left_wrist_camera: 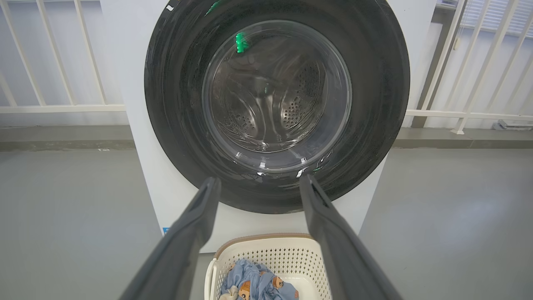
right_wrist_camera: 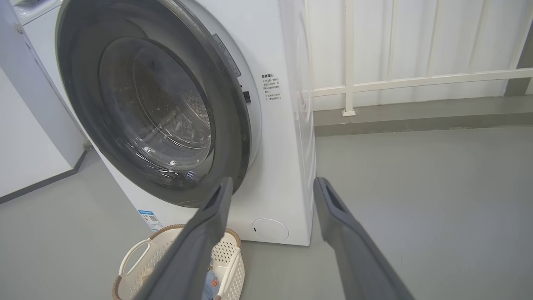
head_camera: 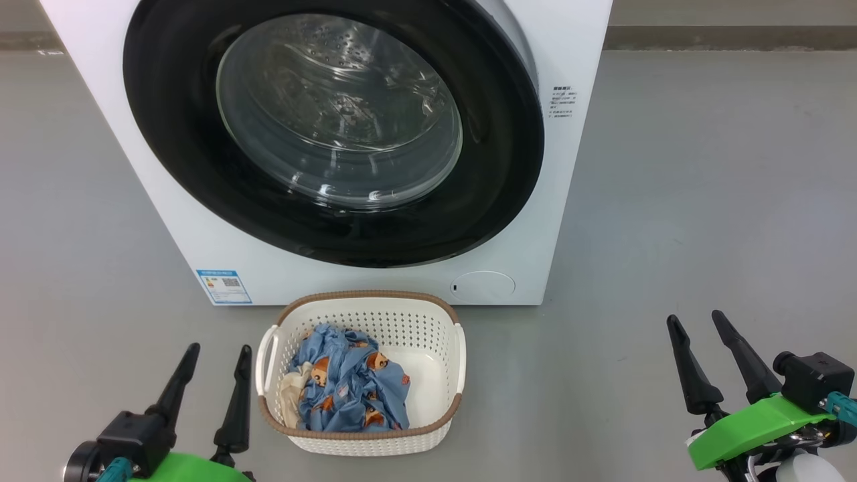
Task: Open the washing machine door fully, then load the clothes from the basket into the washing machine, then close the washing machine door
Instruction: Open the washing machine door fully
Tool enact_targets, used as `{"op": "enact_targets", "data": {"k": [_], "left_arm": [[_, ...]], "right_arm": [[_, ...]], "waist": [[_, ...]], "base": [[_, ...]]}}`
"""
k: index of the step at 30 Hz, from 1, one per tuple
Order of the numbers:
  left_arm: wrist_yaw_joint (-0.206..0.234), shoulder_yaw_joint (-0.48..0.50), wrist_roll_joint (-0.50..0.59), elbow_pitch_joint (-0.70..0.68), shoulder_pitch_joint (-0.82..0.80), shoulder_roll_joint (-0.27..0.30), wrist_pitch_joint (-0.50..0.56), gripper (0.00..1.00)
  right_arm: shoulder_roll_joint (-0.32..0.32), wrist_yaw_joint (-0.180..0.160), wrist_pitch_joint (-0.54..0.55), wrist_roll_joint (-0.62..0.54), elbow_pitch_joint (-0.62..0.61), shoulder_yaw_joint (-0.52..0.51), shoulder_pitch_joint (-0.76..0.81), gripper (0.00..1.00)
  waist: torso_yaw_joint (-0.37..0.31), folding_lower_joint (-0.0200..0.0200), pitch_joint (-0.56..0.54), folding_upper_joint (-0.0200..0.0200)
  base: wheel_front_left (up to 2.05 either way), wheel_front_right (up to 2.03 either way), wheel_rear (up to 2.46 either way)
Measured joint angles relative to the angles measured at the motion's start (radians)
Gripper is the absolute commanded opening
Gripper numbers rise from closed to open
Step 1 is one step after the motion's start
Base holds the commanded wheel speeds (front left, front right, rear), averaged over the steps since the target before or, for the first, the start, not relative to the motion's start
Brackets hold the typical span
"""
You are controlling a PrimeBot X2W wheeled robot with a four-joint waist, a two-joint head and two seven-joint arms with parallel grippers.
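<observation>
The washing machine door (head_camera: 174, 134) covers the front of the washing machine (head_camera: 375, 284). The basket (head_camera: 375, 321) stands on the floor (head_camera: 703, 201) just before it, holding the clothes (head_camera: 355, 388). The left gripper (head_camera: 220, 348) and right gripper (head_camera: 695, 316) hover spread and empty, flanking the basket.

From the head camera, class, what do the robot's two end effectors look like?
The left end effector and right end effector match: two long, tapered black fingers with a black block, a bright green housing behind, and a teal connector.
</observation>
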Motion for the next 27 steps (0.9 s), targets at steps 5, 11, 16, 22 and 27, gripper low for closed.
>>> {"op": "enact_targets", "data": {"k": [5,11,16,22,27], "left_arm": [[0.0,0.0,0.0,-0.002,0.0,0.0,0.0,1.0],[0.0,0.0,0.0,-0.005,0.0,0.0,0.0,1.0],[0.0,0.0,-0.018,-0.007,0.0,-0.003,0.0,1.0],[0.0,0.0,-0.033,-0.017,-0.001,-0.003,0.0,1.0],[0.0,0.002,-0.034,-0.021,-0.004,-0.004,0.0,1.0]], "right_arm": [[0.0,0.0,0.0,0.0,0.0,-0.002,0.0,1.0],[-0.002,0.0,0.0,0.009,0.0,-0.005,-0.002,1.0],[-0.008,0.0,0.0,0.01,0.0,-0.008,-0.016,1.0],[-0.016,0.0,0.0,0.016,0.0,-0.015,-0.045,1.0],[-0.027,0.0,-0.001,0.026,-0.001,-0.035,-0.081,1.0]], "waist": [[0.0,0.0,0.003,0.0],[0.001,0.0,0.009,0.0],[0.003,0.0,0.015,0.0],[0.007,0.0,0.032,0.0],[0.011,0.0,0.054,0.0]], "base": [[0.0,0.0,0.0],[0.0,0.0,0.0],[0.0,0.0,0.0],[0.0,0.0,0.0],[0.0,0.0,0.0]]}}
